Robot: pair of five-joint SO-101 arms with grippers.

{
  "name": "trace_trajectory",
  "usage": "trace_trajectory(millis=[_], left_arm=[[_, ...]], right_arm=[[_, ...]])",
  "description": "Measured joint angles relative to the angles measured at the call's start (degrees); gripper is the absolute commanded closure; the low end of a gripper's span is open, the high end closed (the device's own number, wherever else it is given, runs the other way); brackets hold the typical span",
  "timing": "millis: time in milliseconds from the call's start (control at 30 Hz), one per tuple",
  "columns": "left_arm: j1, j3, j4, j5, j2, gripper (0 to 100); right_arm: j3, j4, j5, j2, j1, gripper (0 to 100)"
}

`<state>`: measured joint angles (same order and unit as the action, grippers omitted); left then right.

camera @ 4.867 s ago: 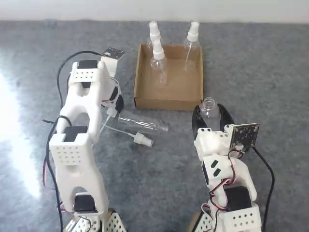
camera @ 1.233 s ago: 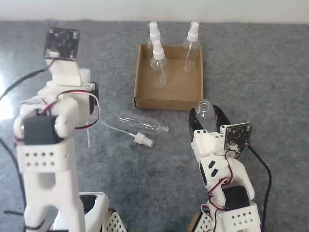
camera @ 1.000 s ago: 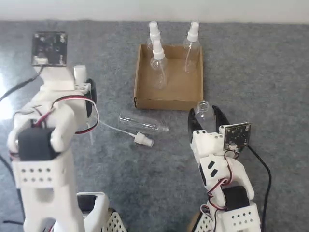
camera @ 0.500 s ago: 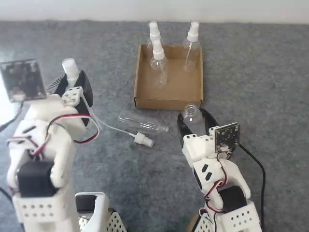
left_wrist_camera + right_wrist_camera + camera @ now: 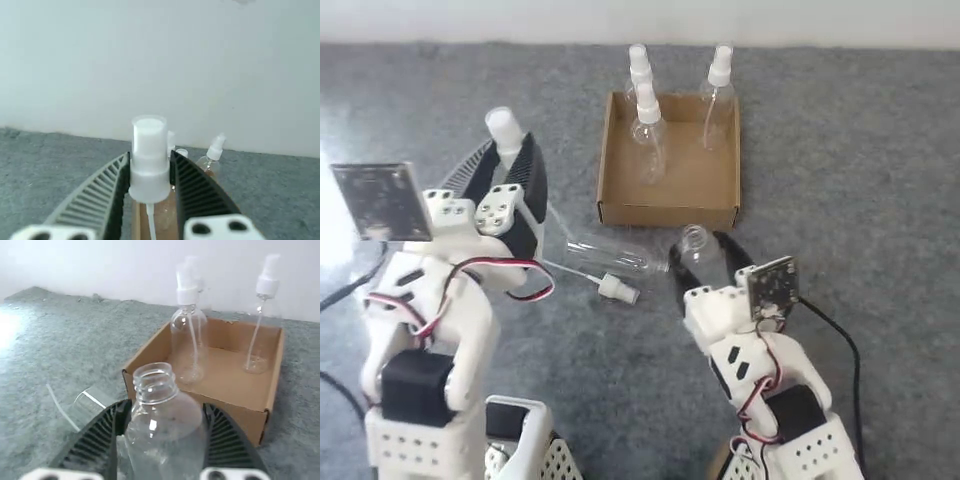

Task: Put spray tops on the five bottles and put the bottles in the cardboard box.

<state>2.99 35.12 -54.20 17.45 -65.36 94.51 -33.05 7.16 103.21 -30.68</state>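
Left hand (image 5: 508, 150) is gripping a white plastic spray top (image 5: 503, 128) btwn its black fingers (image 5: 192, 192), nozzle end up w/ the thin dip tube hanging below. It's being held up off the left part of the grey felt-like surface (image 5: 860, 180). Right of it, a clear plastic bottle (image 5: 610, 255) w/ no top is lying on its side on the surface, near the box's near-left corner. A second white spray top (image 5: 618, 290), tube attached, is lying just beside it on the near side. The shallow brown cardboard box (image 5: 665, 213) is sitting at centre, far side. Inside it, a capped clear bottle (image 5: 648, 130) is standing upright at left, and another capped bottle (image 5: 717, 95) is standing in the far-right corner. A third capped bottle (image 5: 638, 68) is standing at the far-left corner; can't tell if it's inside or just behind. Right hand (image 5: 705, 258) is closed around an uncapped clear bottle (image 5: 693, 243), holding it upright just near of the box's front wall, neck open.
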Motion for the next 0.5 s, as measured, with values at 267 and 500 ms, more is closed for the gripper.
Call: trace_trajectory(millis=[267,500], left_arm=[[6.2,0.0,3.7,2.7,0.0,98],[11.5,0.0,4.3,4.3,0.0,98]], right_arm=[[0.2,0.0,0.0,0.0,-2.3,90.9],[0.2,0.0,0.0,0.0,-2.3,90.9]])
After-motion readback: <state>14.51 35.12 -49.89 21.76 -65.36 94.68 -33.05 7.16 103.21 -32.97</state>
